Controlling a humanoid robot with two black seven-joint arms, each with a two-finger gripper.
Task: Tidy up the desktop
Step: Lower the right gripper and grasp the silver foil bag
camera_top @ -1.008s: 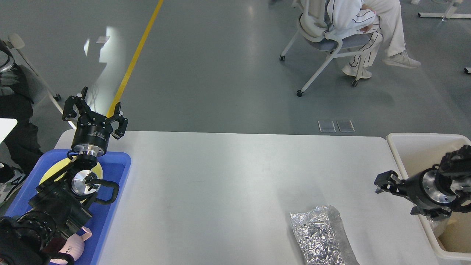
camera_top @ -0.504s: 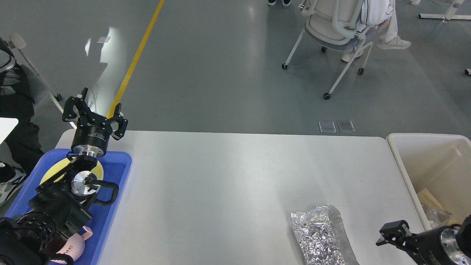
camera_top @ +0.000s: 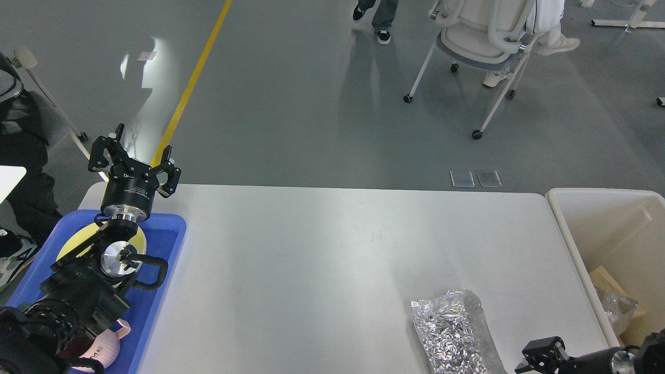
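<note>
1. Since the picture of one second ago, your right gripper (camera_top: 535, 358) has come down from beside the cream-white bin (camera_top: 571, 244) to the bottom right corner of the view, low over the near edge of the desktop (camera_top: 322, 249). It is dark and partly cut off by the frame, so you cannot tell if its fingers stand apart or together.
2. Your left gripper (camera_top: 136, 161) has not moved. It points up and away from you at the far left corner of the desktop, its two fingers spread wide with nothing between them.
3. Just left of your right gripper, a crumpled silver foil bag (camera_top: 452, 332) lies flat on the desktop, not touching the gripper.
4. Below your left arm, a blue tray (camera_top: 166, 244) sits on the left end of the desktop. It holds a yellow plate (camera_top: 78, 241) and a pink object (camera_top: 111, 348), both partly hidden by the arm.
5. The bin stands against the right end of the desktop, with some clear wrapping and cardboard inside.
6. Behind the table, the white chair (camera_top: 483, 41) stands about where it was, and a walking person's feet (camera_top: 376, 21) have come into view.
</note>
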